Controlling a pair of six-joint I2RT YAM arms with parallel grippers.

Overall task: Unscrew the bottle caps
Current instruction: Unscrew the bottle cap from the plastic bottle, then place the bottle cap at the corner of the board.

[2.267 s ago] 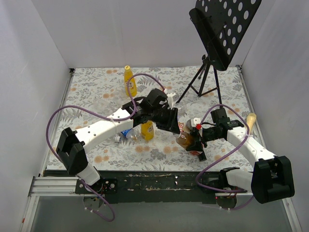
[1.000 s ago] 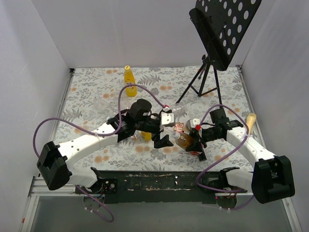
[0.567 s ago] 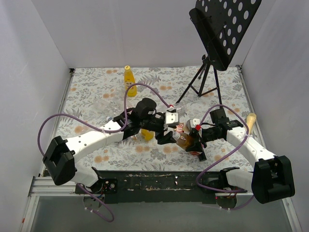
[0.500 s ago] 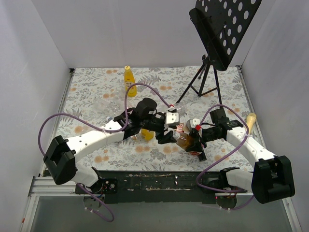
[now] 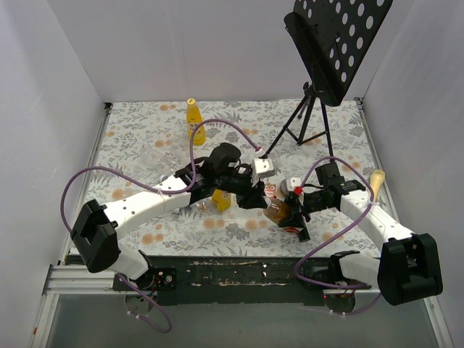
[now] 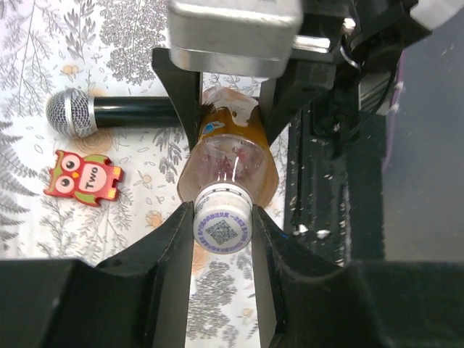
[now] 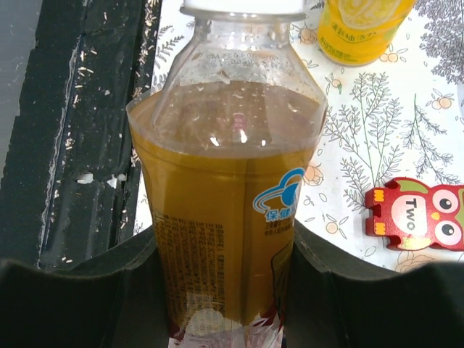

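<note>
A squat brown bottle (image 7: pixel 217 210) with a red-and-white label is held off the table, leaning toward the left arm. My right gripper (image 7: pixel 217 290) is shut on its body, one finger on each side. Its white cap (image 6: pixel 222 230), printed with a code square, sits between the fingers of my left gripper (image 6: pixel 222 221), which is shut on it. From above, the left gripper (image 5: pixel 262 194) meets the brown bottle (image 5: pixel 280 212) at the front middle of the table, with the right gripper (image 5: pixel 295 210) just to the right of it.
A yellow juice bottle (image 5: pixel 221 198) stands under the left arm; a second yellow one (image 5: pixel 193 122) stands at the back. A microphone (image 6: pixel 72 114) and a red owl piece (image 6: pixel 81 177) lie on the floral cloth. A black music stand (image 5: pixel 304 123) occupies the back right.
My left gripper turned at the brown bottle's cap and closed on it. The right gripper and bottle have stayed put.
</note>
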